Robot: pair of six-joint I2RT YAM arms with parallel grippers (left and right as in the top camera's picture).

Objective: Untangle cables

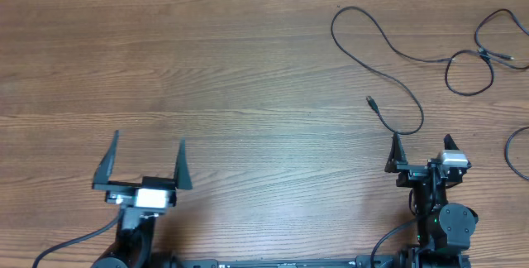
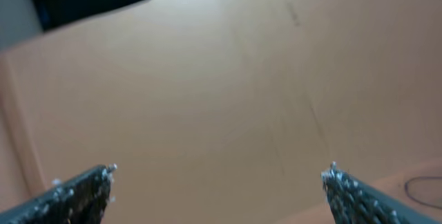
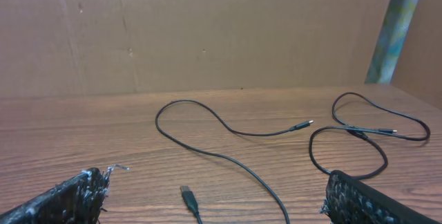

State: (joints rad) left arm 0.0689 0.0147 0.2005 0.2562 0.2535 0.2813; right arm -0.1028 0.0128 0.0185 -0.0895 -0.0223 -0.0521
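You have soft, even light across the table (image 1: 207,61) in the overhead view, with only faint shadows. Your left wrist view is blurred throughout and washed pale orange. Your right wrist view shows the cables (image 3: 238,133) sharply, softer along the near edge.

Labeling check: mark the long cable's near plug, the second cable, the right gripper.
near plug (image 3: 187,196): right wrist view, plug body.
second cable (image 1: 469,94): overhead view, bottom of its loop.
right gripper (image 1: 421,138): overhead view, midway between fingertips.

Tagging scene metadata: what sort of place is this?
Probably a robot lab bench, not a home: wood-grain table, plain cardboard wall behind it, loose black cables laid out.
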